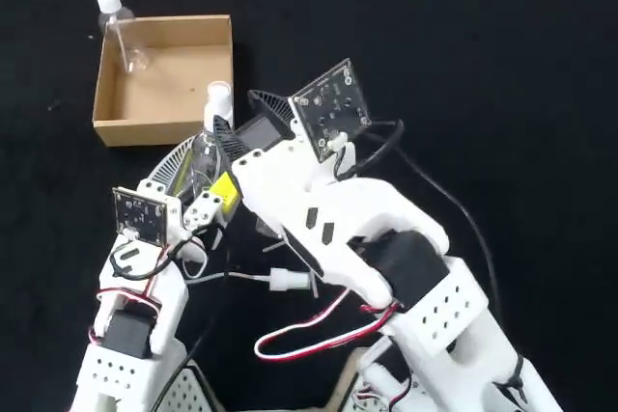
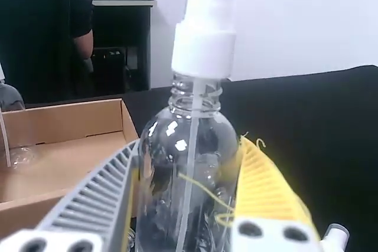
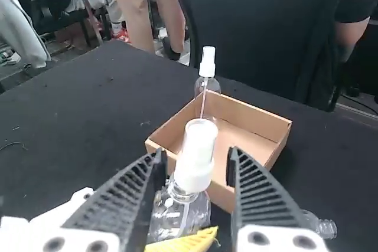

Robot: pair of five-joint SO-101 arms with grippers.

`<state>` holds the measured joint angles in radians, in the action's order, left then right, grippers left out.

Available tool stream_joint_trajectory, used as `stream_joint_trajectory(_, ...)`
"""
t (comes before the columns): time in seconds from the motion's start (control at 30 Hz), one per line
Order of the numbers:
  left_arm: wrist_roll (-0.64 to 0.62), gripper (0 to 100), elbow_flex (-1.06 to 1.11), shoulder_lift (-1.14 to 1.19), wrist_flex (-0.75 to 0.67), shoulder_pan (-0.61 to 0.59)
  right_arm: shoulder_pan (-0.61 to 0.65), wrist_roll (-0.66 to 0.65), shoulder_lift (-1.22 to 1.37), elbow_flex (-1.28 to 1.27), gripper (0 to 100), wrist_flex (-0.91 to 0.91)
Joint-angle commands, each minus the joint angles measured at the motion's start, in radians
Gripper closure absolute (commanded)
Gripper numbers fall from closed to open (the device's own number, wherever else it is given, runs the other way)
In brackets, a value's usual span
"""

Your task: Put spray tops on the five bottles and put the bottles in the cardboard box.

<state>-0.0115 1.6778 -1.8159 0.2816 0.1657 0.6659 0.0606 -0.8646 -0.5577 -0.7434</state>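
Note:
My left gripper (image 1: 203, 166) (image 2: 183, 205) is shut on a clear bottle (image 1: 206, 153) (image 2: 189, 157), held upright just in front of the cardboard box (image 1: 164, 129) (image 3: 277, 140). A white spray top (image 1: 219, 98) (image 2: 204, 45) (image 3: 194, 157) sits on its neck, with the threads still showing below the cap. My right gripper (image 1: 241, 115) (image 3: 195, 163) is open, one finger on each side of that spray top. A second bottle (image 1: 121, 31) (image 3: 205, 84) with its spray top on stands in the box's far corner.
A loose spray top (image 1: 287, 281) with its tube lies on the black table between the two arms. A bare bottle (image 3: 316, 223) lies on the table close beside my right gripper. Red and white wires loop from my own arms.

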Motion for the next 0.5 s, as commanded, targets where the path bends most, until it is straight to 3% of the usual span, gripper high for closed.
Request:
stream_joint_trajectory(0.0,-0.009,91,0.021,-0.009,-0.021,0.008,-0.089,0.000,0.008,0.093,84.5,0.117)
stream_joint_trajectory(0.47,-0.009,91,0.021,-0.009,-0.021,0.008,-0.106,0.000,0.398,0.337,87.9,0.123)
